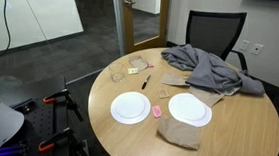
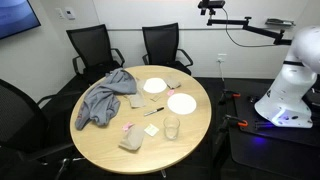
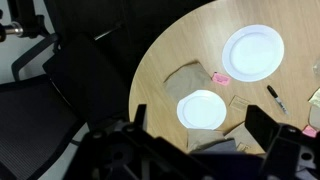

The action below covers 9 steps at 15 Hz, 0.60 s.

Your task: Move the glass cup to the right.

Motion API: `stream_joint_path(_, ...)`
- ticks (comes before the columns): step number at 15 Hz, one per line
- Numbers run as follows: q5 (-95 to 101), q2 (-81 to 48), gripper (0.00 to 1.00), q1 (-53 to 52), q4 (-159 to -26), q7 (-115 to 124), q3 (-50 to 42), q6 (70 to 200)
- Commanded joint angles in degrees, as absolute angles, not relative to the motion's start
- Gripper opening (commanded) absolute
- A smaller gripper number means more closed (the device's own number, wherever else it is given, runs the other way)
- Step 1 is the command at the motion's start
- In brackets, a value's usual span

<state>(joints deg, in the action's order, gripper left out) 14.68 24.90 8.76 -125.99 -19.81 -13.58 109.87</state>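
Claw (image 3: 201, 113) spread wide; one glass cup (image 2: 172, 127), two plates (image 1: 129, 107) (white).

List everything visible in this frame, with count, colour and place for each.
table: one, light wood, round, mid-room
plates: two, white, side by side on the table
glass: one, clear, near the table edge, apart from the plates
pen: one, black, between plates and glass
cloth: one, grey, crumpled at the table's chair side
napkins: at least two, brown, on the table
pink items: two, too small to identify, one beside a napkin
chairs: three, black, around the table
arm: one, white, beside the table
gripper: one, dark, open, above the table
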Motion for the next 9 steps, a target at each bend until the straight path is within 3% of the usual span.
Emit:
stream_joint_path(1, 14.6, 24.9, 1.0, 8.8, -125.9, -19.9, -13.5, 109.8)
stream_joint_path(9, 13.3, 24.4, 1.0, 7.1, -126.9, -18.7, -11.8, 111.4)
